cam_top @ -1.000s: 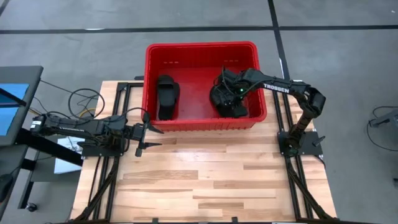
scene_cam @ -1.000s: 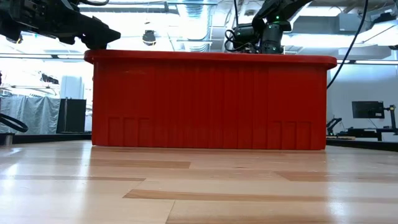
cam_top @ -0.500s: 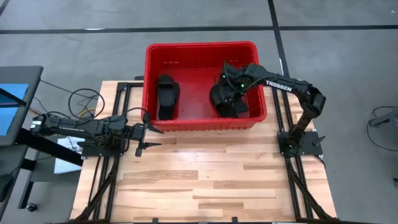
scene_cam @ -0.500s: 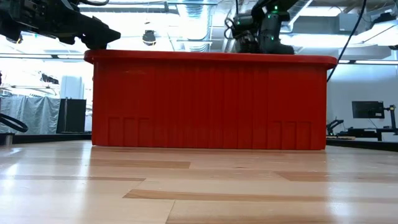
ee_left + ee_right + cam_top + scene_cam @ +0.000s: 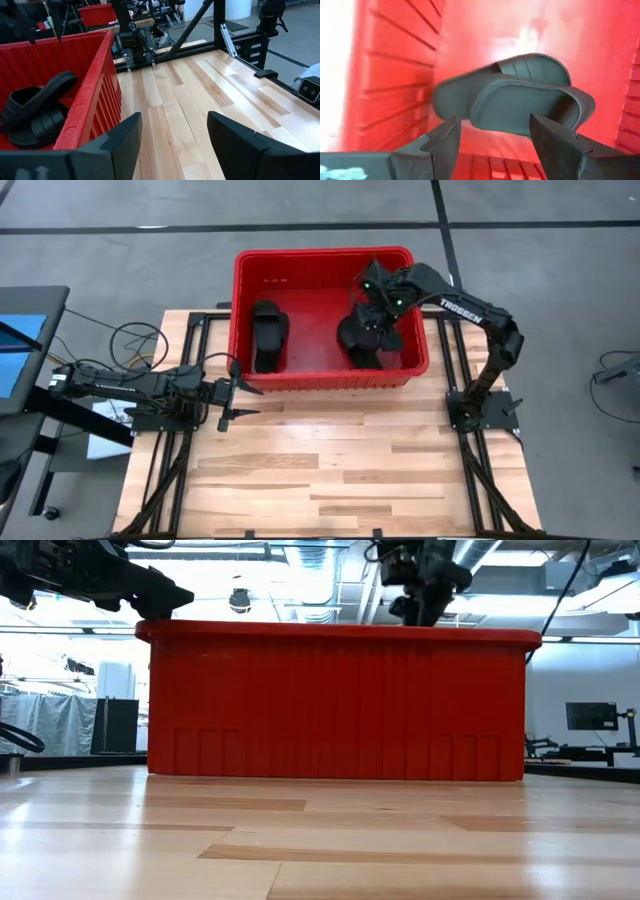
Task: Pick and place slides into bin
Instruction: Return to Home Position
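All four matte black slide sandals lie inside the large bright red rectangular plastic bin, which stands at the far edge of the pale wooden plank surface. They are stacked in two pairs, well apart from each other. The right pair rests on the bin's floor in its right half. The right arm reaches in over the rim, and the right jaws hang above that pair, spread wide with nothing between them. The right wrist view shows this plainly: the two slides lie one on the other beside the ribbed red wall, beyond both fingertips and clear of them. The low view hides every slide behind the bin's front wall and shows only the two arms' dark ends above the rim. The left pair appears in the left wrist view as two slides piled up, the upper one tilted. The left arm waits at about the height of the bin's rim over the surface's left edge. The left jaws are outside the bin near its front left corner, spread and empty, with bare wood between them.
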